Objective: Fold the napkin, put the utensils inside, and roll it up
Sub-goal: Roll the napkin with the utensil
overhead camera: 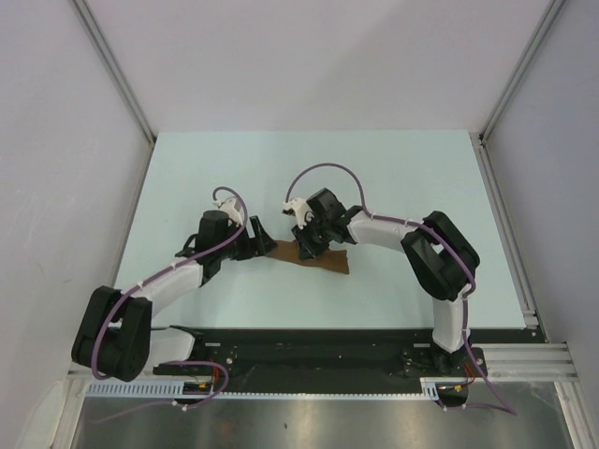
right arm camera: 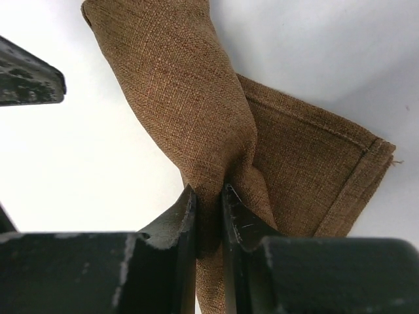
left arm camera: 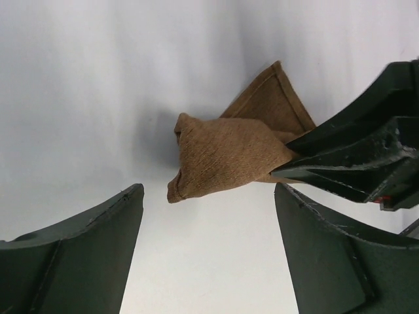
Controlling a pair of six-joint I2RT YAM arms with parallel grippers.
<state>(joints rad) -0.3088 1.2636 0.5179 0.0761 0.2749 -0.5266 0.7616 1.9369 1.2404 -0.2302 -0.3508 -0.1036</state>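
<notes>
The brown napkin point(overhead camera: 318, 258) lies rolled and bunched on the table between the two arms. My right gripper point(overhead camera: 306, 245) is shut on a thick fold of the napkin point(right arm camera: 196, 111), the cloth pinched between its fingertips point(right arm camera: 186, 209). My left gripper point(overhead camera: 258, 239) is open and empty, just left of the roll's end point(left arm camera: 222, 154), with that end between and just ahead of its fingertips. In the left wrist view the right gripper point(left arm camera: 308, 165) clamps the cloth from the right. The fork and the dark-handled utensil are out of view.
The pale table point(overhead camera: 393, 178) is bordered by grey walls at the back and sides. A metal rail point(overhead camera: 510, 224) runs along its right edge. The black mounting rail point(overhead camera: 309, 351) with both arm bases lies at the near edge.
</notes>
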